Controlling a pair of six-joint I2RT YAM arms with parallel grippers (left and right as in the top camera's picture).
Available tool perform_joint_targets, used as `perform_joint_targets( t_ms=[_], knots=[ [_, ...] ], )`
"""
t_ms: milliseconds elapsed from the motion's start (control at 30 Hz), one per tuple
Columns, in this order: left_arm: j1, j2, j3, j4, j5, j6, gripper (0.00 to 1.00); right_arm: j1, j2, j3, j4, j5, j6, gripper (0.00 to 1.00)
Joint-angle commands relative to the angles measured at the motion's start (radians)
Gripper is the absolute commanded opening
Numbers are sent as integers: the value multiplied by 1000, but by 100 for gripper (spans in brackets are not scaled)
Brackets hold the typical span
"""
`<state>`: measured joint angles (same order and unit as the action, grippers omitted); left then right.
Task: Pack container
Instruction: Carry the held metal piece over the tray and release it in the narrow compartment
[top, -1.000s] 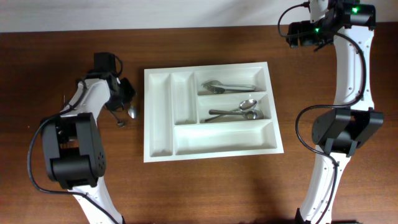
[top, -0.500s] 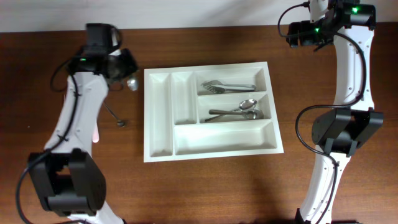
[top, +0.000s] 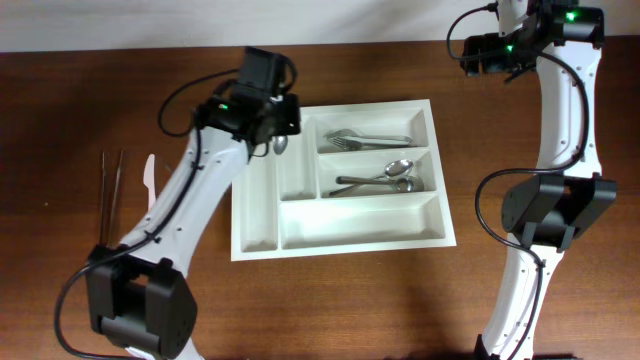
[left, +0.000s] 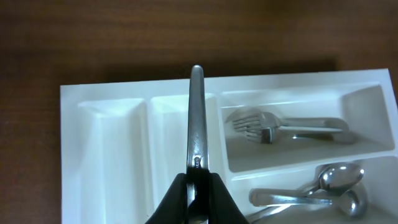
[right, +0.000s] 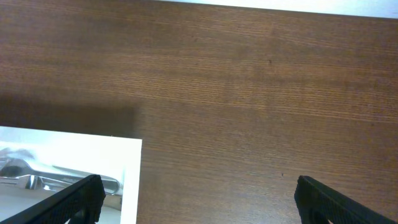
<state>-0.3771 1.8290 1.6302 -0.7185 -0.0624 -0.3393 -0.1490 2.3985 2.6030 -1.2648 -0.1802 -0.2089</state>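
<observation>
The container (top: 256, 215) is a white five-compartment tray in the middle of the table. Forks (top: 365, 139) lie in its top right compartment and spoons (top: 385, 177) in the compartment below. My left gripper (top: 272, 128) hovers over the tray's upper left part, shut on a metal spoon (top: 281, 144). In the left wrist view the spoon's handle (left: 196, 112) sticks out of the jaws (left: 196, 182) above the second narrow compartment of the container (left: 118, 143). My right gripper (right: 199, 202) is open and empty over bare table, beyond the tray's top right corner (right: 127, 180).
Dark chopsticks (top: 110, 195) and a white plastic knife (top: 148, 180) lie on the table left of the tray. The right arm's base (top: 555, 210) stands right of the tray. The table's far edge runs along the top.
My left gripper lifted the spoon from the table left of the tray and carried it right, over the tray's upper left part. The right arm has not moved.
</observation>
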Motion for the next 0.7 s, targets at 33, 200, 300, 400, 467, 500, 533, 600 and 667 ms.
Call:
perform_joint_targets(
  t_ms=[33, 200, 300, 400, 467, 500, 533, 600, 667],
  knots=[
    [-27, 31, 7, -4, -66, 15, 2, 4, -24, 18, 0, 9, 8, 99],
    [-33, 109, 7, -16, -65, 15, 2, 4, -24, 18, 0, 9, 8, 99],
    [-35, 161, 7, -16, -66, 15, 2, 4, -24, 18, 0, 9, 8, 99],
    [-35, 200, 7, -15, -66, 15, 2, 4, -24, 18, 0, 9, 8, 99],
    [-35, 216, 7, -15, -64, 15, 2, 4, -24, 18, 0, 9, 8, 99],
    [-35, 219, 7, -15, -60, 15, 2, 4, -24, 18, 0, 9, 8, 99],
    [-35, 219, 7, -14, -56, 15, 2, 4, -24, 18, 0, 9, 8, 99],
    [-35, 219, 7, -7, -55, 15, 3, 4, -24, 18, 0, 9, 8, 99],
    [-35, 219, 7, 1, -54, 15, 35, 4, -24, 18, 0, 9, 8, 99]
  ],
)
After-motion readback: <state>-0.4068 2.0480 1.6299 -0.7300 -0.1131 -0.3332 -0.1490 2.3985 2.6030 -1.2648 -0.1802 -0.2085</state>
